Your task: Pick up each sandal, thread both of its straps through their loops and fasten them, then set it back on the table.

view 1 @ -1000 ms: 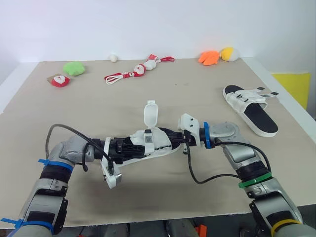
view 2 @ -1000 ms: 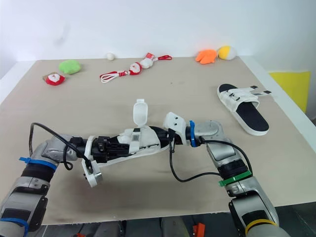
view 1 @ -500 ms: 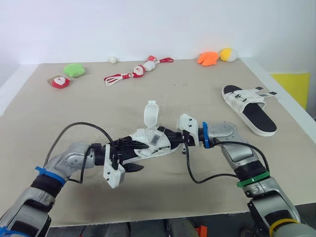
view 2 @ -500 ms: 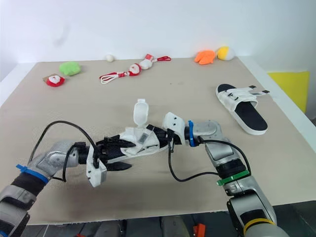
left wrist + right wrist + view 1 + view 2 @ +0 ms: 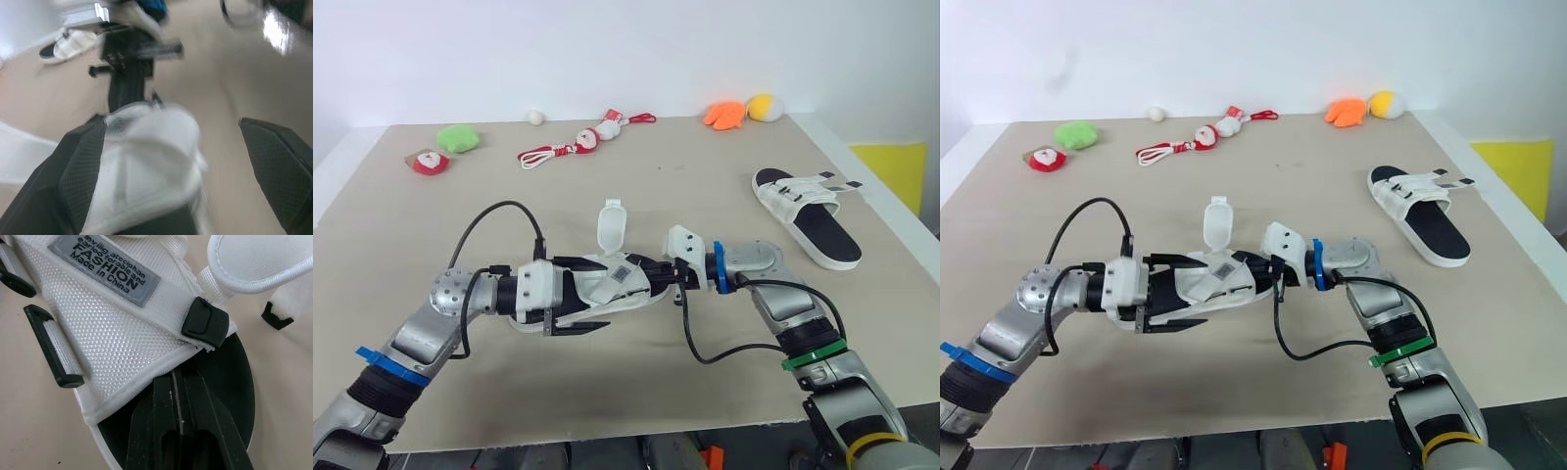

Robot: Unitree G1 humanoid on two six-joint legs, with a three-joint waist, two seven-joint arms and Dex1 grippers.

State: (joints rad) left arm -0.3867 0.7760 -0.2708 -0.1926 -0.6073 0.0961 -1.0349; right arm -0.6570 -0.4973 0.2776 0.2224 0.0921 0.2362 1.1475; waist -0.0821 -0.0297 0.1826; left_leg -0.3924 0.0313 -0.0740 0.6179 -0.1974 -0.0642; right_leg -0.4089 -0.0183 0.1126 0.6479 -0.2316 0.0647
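On the beige tabletop (image 5: 607, 186), our right gripper (image 5: 658, 277) clenches its fingers on the sandal (image 5: 625, 277) to steady it; our left gripper (image 5: 605, 294), fingers released, straddles it, we judge, to reach the upright strap (image 5: 611, 223).

Table (image 5: 636, 191): plain beige.
Sandal (image 5: 617, 282), centre: white mesh straps, black sole, black strap tips; grey label (image 5: 103, 268) with black lettering.
Second sandal (image 5: 808, 212), 3 o'clock: white straps, black footbed.
10 o'clock: green toy (image 5: 456, 137), red-and-white toy (image 5: 430, 163).
1 o'clock: orange toy (image 5: 725, 115), yellow toy (image 5: 766, 107).
Ball (image 5: 536, 117), 11 o'clock: white.
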